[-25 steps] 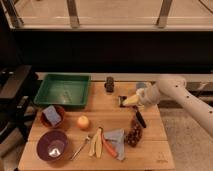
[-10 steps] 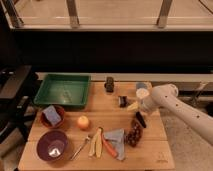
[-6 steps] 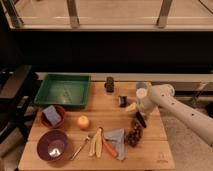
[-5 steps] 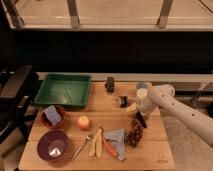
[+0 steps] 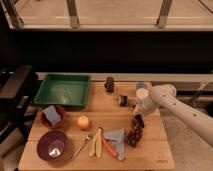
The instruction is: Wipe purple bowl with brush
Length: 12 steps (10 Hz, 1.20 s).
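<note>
**Bench.** A wooden bench [image 5: 159,150] is laid out with several items.

**Claw.** The claw [image 5: 139,114] is found at the end of a white arm that enters from the right. It is positioned low over the right-centre of the bench. Whether it is spread or pressed together cannot be told.

**Brush.** A dark handle taken for the brush [image 5: 139,120] is seen just near and to the right of the claw, under the arm's wrist. Its bristle head cannot be made out. Contact between claw and brush cannot be confirmed.

**Purple bowl.** The purple bowl [image 5: 44,143] is placed upright at the near left corner, with a pale glint inside. It is well apart from the claw, to the claw's left and nearer side.

**Other items.**
- A green tray [image 5: 65,92] is set at the far left.
- A reddish-brown bowl [image 5: 43,121], with a blue-grey pad inside, is noted between tray and purple bowl.
- An orange fruit [image 5: 83,122] is located right of that bowl.
- A silver spoon [image 5: 81,146] is located just right of the purple bowl.
- A blue-grey cloth [image 5: 118,138] and a dark grape cluster [image 5: 133,136] are recorded on the near side of the claw.
</note>
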Tool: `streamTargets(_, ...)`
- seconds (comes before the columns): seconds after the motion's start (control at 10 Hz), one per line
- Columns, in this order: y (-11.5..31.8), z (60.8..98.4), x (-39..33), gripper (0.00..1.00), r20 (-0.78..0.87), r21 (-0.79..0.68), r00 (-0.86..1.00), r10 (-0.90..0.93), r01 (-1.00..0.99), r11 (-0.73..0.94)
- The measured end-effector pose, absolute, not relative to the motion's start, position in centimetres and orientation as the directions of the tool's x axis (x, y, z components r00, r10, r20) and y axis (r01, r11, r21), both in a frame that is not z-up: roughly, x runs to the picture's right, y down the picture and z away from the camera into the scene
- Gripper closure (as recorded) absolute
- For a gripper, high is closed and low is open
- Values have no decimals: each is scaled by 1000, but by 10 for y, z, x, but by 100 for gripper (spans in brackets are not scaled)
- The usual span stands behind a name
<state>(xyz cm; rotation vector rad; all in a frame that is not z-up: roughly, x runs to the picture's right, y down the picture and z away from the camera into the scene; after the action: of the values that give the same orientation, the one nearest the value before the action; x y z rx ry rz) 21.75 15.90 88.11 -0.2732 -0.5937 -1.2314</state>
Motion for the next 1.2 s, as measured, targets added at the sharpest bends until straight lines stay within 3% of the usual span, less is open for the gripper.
streamTargets(0.2, 167, 888, 216, 100, 584, 136, 204, -786, 930, 343)
streamTargets(0.8, 169, 887, 212, 100, 588, 147, 192, -786, 930, 337)
streamTargets(1.2, 132, 843, 185, 100, 481, 252, 127, -868, 928, 275)
